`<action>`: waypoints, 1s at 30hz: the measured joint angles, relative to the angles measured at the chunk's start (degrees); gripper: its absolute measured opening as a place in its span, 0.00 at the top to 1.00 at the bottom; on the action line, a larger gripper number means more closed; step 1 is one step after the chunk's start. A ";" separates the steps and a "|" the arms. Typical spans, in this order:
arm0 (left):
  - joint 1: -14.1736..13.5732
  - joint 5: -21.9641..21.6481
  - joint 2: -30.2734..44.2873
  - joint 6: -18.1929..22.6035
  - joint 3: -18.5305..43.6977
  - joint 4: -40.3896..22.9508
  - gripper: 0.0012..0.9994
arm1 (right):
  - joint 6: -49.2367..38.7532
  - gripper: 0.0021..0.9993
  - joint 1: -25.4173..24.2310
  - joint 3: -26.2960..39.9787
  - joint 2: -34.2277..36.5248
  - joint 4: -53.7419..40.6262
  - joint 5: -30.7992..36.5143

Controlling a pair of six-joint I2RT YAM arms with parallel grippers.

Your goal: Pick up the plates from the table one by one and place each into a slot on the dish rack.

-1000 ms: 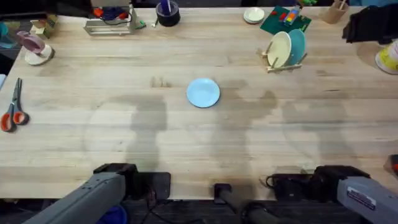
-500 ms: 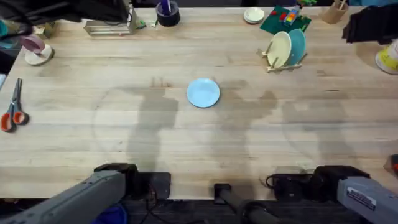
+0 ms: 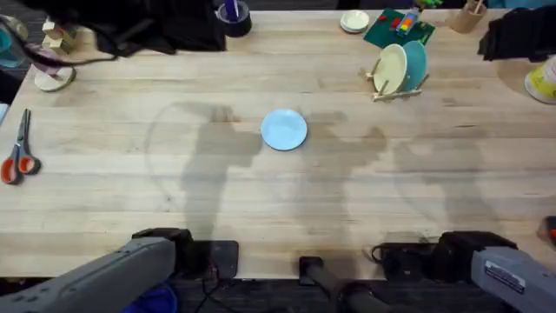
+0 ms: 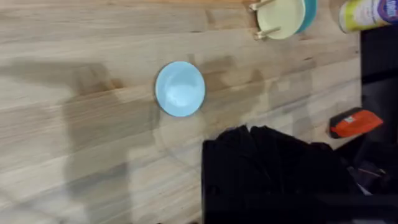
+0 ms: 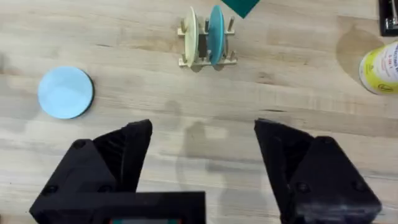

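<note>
Nothing on table (image 3: 130, 200) moved, blue plate (image 5: 65, 92) well beyond wide-open right end effector (image 5: 202, 155)

The wooden table (image 3: 261, 209) bears a blue plate (image 3: 284, 129), dish rack (image 3: 396, 91) and scissors (image 3: 17, 159).

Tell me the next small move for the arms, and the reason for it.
Probably bring the left gripper, whose jaws are shut, toward the blue plate. It lies flat on the table, apart from both arms, while the cream plate and teal plate already stand in the rack.
</note>
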 joint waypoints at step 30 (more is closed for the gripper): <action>1.55 24.70 4.11 0.19 -41.80 34.60 0.96 | 0.02 0.01 0.00 0.00 0.00 -0.07 0.00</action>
